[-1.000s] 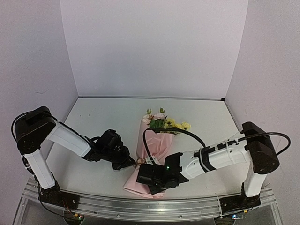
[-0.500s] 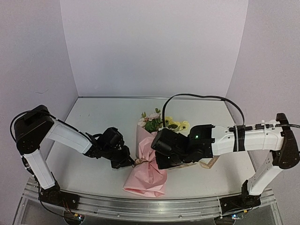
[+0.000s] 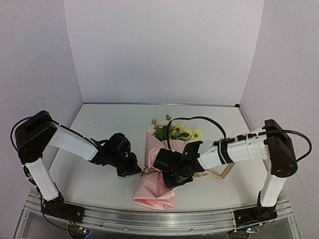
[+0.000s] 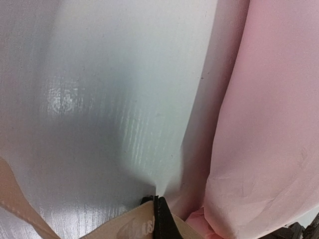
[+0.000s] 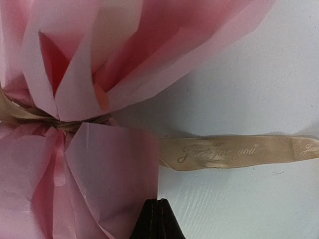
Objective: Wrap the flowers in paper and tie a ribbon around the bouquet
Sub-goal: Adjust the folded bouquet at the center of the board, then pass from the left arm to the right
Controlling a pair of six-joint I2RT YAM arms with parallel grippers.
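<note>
The bouquet [image 3: 158, 169], just one, lies on the white surface [image 3: 99, 124] between the two arms, with its foot toward the near edge and its blooms pointing away. Nearest, the paper [image 3: 153, 194] flares into a soft skirt. It is thin, matte pink, with overlapping pleats and sharp creases, paler where a single layer lies and deeper where several stack. One ribbon [image 5: 224, 152] cinches the waist narrow. It is a flat tan satin strip with a slight sheen and pale script lettering, and a loose tail runs off to the right across the surface. The left jaws, two slim black tips, are pressed together at the left of the waist, and the ribbon comes out at their seam. The right jaws are closed tight, with their tips at the edge of a paper flap beside the waist; I cannot tell whether they nip it. The surface is glossy and finely ribbed. Beyond the waist the paper opens into a cone holding the flowers [image 3: 174, 131], pale yellow and pinkish-white blooms among green leaves, too small to count. Plain lilac walls [image 3: 159, 50] close the back
</note>
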